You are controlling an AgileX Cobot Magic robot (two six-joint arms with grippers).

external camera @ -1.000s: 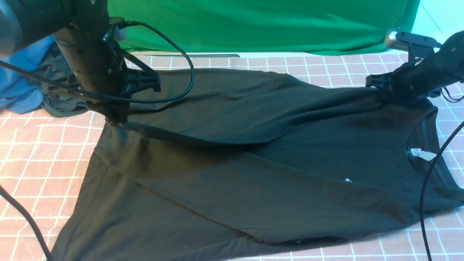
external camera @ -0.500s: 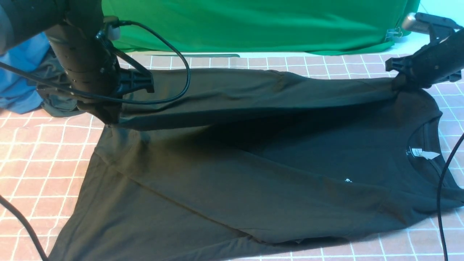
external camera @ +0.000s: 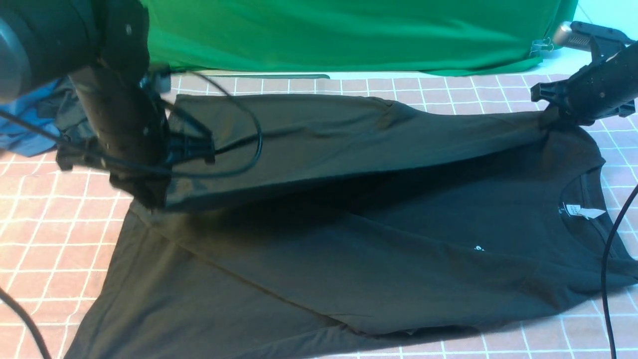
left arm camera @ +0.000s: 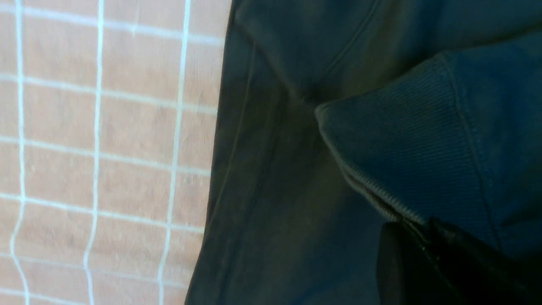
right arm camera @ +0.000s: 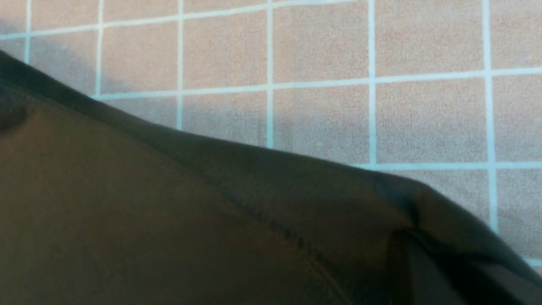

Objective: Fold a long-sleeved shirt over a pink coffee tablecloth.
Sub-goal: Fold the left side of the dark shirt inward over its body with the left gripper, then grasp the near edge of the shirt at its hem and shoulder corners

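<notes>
1. The long-sleeved shirt (external camera: 349, 259) lies spread on the pink coffee tablecloth (external camera: 50, 219), collar toward the right.
2. The left pincer (external camera: 149, 199) grips its ribbed cuff, held raised.
3. The right pincer (external camera: 552, 117) grips its far shoulder, held raised.

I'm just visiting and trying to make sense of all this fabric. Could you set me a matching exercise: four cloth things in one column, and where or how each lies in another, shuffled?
Things:
1. long-sleeved shirt
2. pink tablecloth
3. green cloth
4. blue garment

Places or states:
A. bunched at the far left
B. spread flat underneath, white grid
C. black, far side lifted off the table
D. backdrop along the far edge

Pairs: 1-C, 2-B, 3-D, 4-A
</notes>
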